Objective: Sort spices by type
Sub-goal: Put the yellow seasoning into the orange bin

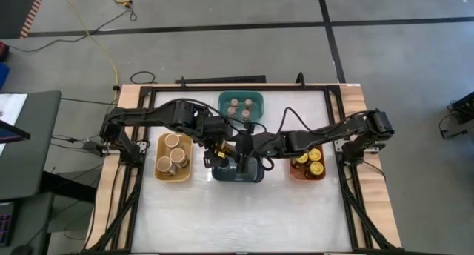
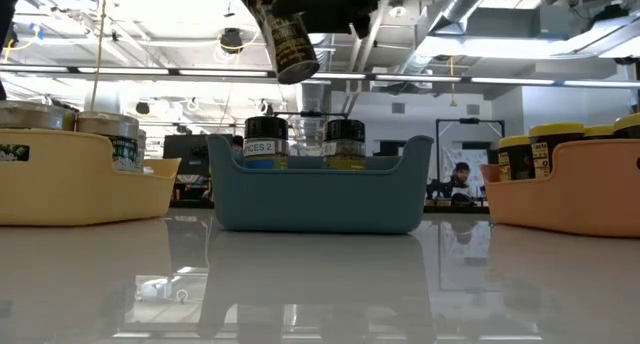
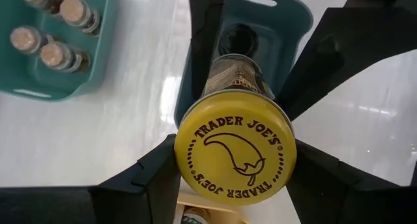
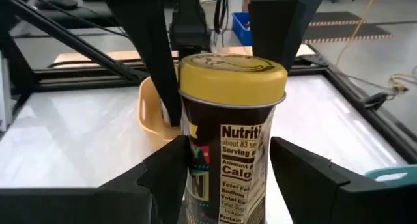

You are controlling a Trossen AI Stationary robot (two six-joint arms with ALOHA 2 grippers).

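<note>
A yellow-lidded spice jar (image 3: pixel 234 152) with a dark label hangs tilted in the air (image 2: pixel 290 39) above the dark-blue bin (image 2: pixel 320 199). My left gripper (image 3: pixel 234 182) reaches down from above and is shut on the jar's lid. My right gripper (image 4: pixel 228 182) comes in almost level from the table's right and is shut on the jar's body (image 4: pixel 228 159). In the high view both grippers meet over the dark-blue bin (image 1: pixel 237 179). There the arms hide most of the jar. My left gripper pinches the yellow lid's rim (image 3: pixel 184 165) between its two fingers, one on each side. The fingers (image 4: pixel 159 61) slant steeply down, along the jar's axis. The jar hangs below them, tilted, clear of the bin. My right gripper has the jar's labelled body (image 4: pixel 192 185) between its two fingers, below the lid. They come nearly level from the table's right and lie across the jar. The jar stands upright between them, its lid (image 4: pixel 231 74) above the fingers.
The dark-blue bin holds dark-lidded jars (image 2: pixel 265 142). A yellow bin (image 1: pixel 158 159) on its left holds wide tan-topped jars. A teal bin (image 1: pixel 222 107) behind holds small brown-topped jars. An orange bin (image 1: pixel 292 175) on the right holds yellow-lidded jars. The near half of the white table is bare.
</note>
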